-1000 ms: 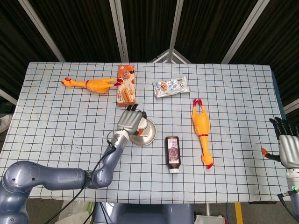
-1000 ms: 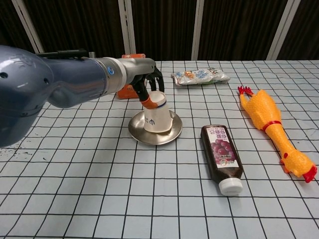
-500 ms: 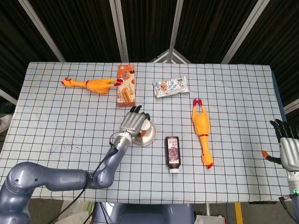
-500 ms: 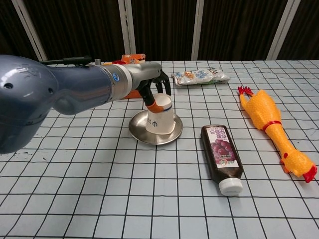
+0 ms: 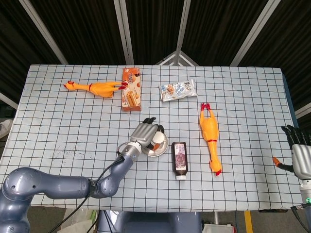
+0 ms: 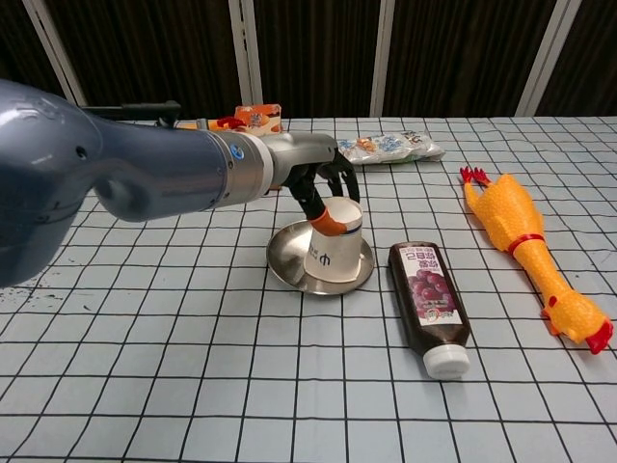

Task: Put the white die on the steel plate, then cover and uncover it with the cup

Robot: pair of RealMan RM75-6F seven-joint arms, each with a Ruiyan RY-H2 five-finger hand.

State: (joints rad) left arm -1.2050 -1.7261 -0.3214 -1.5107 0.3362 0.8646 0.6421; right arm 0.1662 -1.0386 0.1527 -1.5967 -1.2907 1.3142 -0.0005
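Your left hand [image 6: 323, 188] gripped the cup [image 6: 333, 243] from above, fingers wrapped around its upturned base, with the cup mouth-down on the plate [image 6: 289, 265]. The cup leaned a little and stood toward the side of the plate nearest the bottle [image 6: 426, 299], its rim close to the plate's edge. The die could not be seen in either view; I judged it to be under the cup, though nothing confirmed that. You were sliding the covering cup about on the plate. Uncovering would call for a straight lift, keeping the cup clear of the bottle just beside the plate and not dragging the rim, which could slide the light plate on the counter [image 6: 193, 386] or knock the die off it. Your right hand [image 5: 300, 158] hung well apart from the plate, past the right edge of the counter beyond the chicken [image 5: 210, 136], holding nothing, fingers spread.
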